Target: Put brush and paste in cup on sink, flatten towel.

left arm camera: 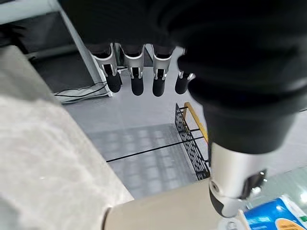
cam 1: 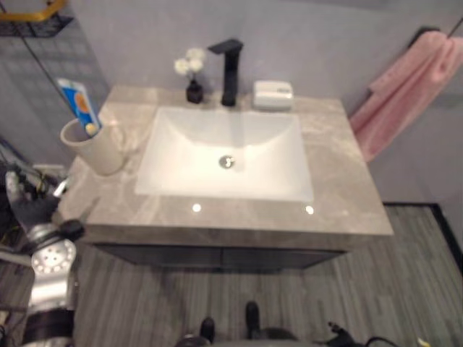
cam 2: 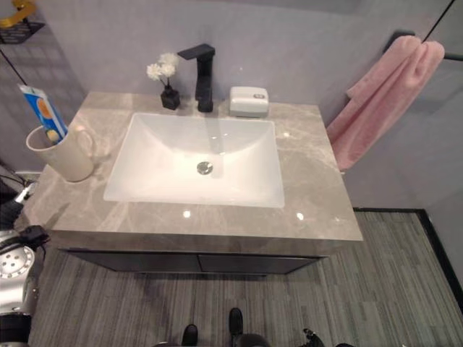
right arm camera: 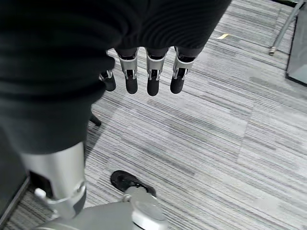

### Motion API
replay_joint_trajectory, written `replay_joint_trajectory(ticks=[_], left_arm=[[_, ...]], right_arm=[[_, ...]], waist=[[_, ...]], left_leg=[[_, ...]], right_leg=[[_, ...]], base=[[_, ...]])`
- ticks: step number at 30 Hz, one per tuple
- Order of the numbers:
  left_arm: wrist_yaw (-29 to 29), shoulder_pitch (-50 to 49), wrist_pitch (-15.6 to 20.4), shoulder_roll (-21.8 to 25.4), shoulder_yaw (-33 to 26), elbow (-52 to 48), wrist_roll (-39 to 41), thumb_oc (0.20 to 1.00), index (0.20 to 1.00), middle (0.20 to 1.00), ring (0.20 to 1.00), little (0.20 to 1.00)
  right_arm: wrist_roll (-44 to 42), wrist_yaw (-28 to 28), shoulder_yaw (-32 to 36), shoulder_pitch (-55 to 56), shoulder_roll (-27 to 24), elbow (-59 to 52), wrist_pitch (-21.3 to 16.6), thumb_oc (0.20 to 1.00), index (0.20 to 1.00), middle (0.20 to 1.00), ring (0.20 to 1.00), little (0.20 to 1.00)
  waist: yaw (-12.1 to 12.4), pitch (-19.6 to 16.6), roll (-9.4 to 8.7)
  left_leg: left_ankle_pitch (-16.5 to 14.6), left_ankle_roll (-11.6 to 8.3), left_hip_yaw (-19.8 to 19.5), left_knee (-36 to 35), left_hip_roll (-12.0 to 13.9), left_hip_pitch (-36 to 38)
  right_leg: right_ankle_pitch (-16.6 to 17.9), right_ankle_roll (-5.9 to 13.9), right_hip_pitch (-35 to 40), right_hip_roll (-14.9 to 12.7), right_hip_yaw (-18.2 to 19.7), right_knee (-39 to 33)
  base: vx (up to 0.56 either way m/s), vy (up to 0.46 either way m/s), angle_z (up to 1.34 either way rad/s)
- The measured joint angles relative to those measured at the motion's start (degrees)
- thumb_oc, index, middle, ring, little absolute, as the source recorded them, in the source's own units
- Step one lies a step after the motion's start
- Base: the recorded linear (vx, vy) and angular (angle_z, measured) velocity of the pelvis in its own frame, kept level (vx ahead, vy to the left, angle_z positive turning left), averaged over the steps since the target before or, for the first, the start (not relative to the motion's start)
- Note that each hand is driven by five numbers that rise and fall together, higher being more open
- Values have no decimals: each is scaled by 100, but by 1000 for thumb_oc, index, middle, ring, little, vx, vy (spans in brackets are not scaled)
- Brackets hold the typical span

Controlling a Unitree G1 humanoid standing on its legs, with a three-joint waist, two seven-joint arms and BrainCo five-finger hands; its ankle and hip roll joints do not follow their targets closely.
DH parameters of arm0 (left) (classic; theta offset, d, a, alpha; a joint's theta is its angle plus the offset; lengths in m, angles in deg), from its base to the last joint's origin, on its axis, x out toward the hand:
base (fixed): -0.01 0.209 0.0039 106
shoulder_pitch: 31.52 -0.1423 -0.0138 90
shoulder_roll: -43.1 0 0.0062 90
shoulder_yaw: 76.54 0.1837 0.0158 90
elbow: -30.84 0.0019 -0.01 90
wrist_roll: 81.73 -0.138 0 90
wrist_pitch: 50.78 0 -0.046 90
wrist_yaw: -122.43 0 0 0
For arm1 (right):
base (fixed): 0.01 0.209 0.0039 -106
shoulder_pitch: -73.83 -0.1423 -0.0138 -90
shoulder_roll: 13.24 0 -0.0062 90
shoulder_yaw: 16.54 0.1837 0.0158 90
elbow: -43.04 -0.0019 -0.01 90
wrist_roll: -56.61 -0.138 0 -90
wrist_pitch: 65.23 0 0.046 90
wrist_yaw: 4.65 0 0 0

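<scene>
Standing in cup [cam 1: 94,148], paste [cam 1: 81,105], left hand [left arm camera: 139,72] beside, fingers relaxed, empty.

Left hand [left arm camera: 144,72] open, fingers straight, holding nothing; cup [left arm camera: 163,211] rim w/ paste [left arm camera: 273,218] beside thumb.

My two head views look steeply down from close above, both covering the sink [cam 1: 228,155], counter [cam 2: 318,195] and pink towel [cam 2: 380,97]. My left wrist view faces the cup [left arm camera: 163,213]; my right faces the floor [right arm camera: 230,124].
</scene>
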Motion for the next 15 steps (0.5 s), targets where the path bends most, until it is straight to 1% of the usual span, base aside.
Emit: replay_joint_trajectory(ticks=[5, 7, 12, 15], left_arm=[[10, 14, -5, 170, -44, 279, 42, 1000, 1000, 1000, 1000, 1000], [59, 33, -3, 240, -164, 401, 50, 1000, 1000, 1000, 1000, 1000], [114, 108, -3, 874, -226, 485, 106, 1000, 1000, 1000, 1000, 1000], [114, 218, -3, 1075, -224, 628, 123, 1000, 1000, 1000, 1000, 1000]], right_arm=[[-7, 3, 20, 38, -107, -9, 0, 1000, 1000, 1000, 1000, 1000], [-67, -1, 216, 54, -94, 0, -12, 1000, 1000, 1000, 1000, 1000], [-413, -1, 373, 127, -97, 29, -25, 1000, 1000, 1000, 1000, 1000], [-415, 5, 379, 168, -96, 40, -26, 1000, 1000, 1000, 1000, 1000]], waist=[[-48, -19, -47], [-58, -47, -92], [-82, -133, -356], [-92, -123, -454]], left_leg=[[1, -2, 13, -2, 3, 4], [-2, -4, 22, -4, 4, -10], [3, -15, 53, -1, 11, -203], [37, -26, 92, 0, 8, -227]], right_leg=[[0, 0, 0, 2, -10, 3], [-2, -1, -7, 3, -1, -18], [44, -34, -232, 17, 50, -12], [60, -36, -271, 22, 78, 8]], base=[[0, 0, 0], [0, 0, 0], [3, 6, -4], [11, 4, -5]])
